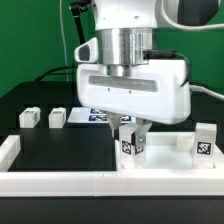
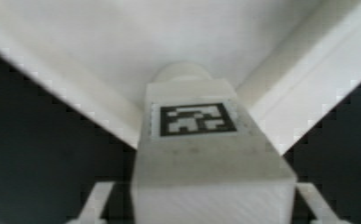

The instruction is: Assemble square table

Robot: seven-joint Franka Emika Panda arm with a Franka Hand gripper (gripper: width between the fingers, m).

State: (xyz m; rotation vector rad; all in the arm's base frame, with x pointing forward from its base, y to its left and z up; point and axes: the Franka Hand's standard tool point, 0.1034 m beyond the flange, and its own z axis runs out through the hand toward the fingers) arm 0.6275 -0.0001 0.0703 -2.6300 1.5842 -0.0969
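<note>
My gripper is shut on a white leg block with a black-and-white tag and holds it upright. The block's lower end is at the near corner, on the exterior view's left, of the white square tabletop slab. In the wrist view the held leg block fills the middle between my gripper's fingers. The slab's corner spreads white behind it. Two loose leg blocks lie at the left. Another leg block stands at the slab's right.
The marker board lies flat behind the gripper. A low white border wall runs along the front and turns up the exterior view's left side. The table top is black.
</note>
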